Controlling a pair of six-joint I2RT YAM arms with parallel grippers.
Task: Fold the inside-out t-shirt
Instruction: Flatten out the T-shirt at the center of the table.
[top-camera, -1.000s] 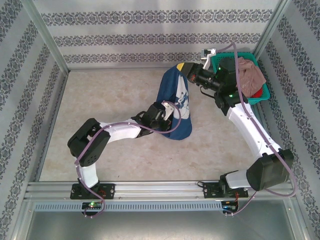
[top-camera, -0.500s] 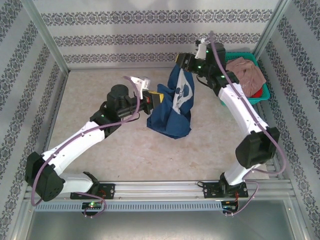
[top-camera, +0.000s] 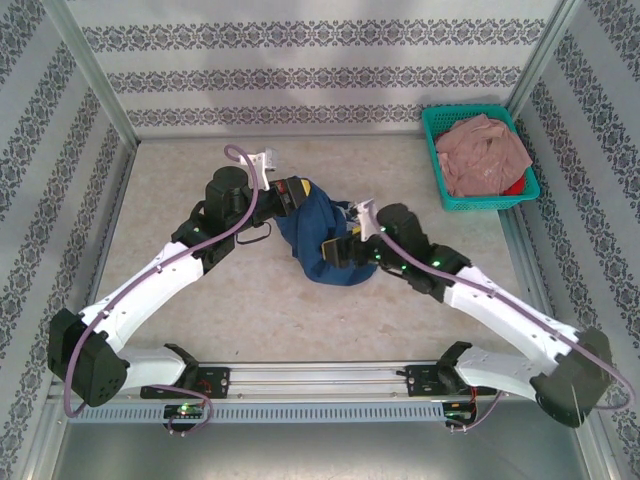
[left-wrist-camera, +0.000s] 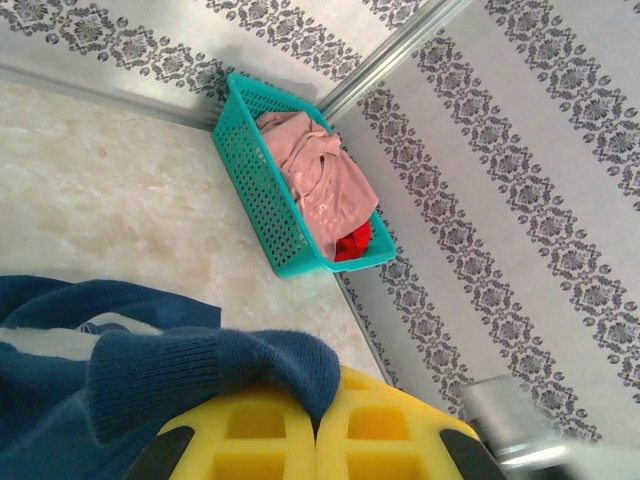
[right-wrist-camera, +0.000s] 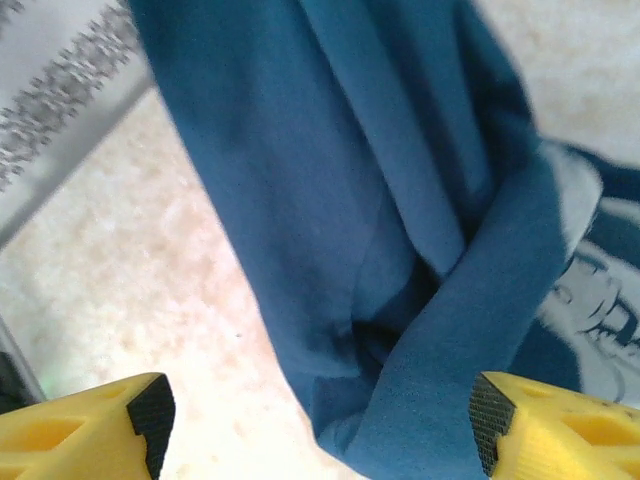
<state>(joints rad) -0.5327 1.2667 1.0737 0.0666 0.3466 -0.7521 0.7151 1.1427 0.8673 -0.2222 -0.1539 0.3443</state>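
My left fingers (left-wrist-camera: 290, 440) are pinched shut on a thick ribbed edge of the inside-out t-shirt (top-camera: 318, 238), which lies bunched mid-worktop (top-camera: 170, 170) between my two arms. My right fingers (right-wrist-camera: 85, 425) stand wide apart at the heap's near side, blue folds ahead of them, gripping nothing. The green basket (top-camera: 432, 165) with a pink garment (top-camera: 485, 155) sits in the far right corner.

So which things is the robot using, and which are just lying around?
For the job: navy t-shirt, left end effector shut on it, right end effector open by it.
Lying about: teal basket, pink garment inside, red item beside it.
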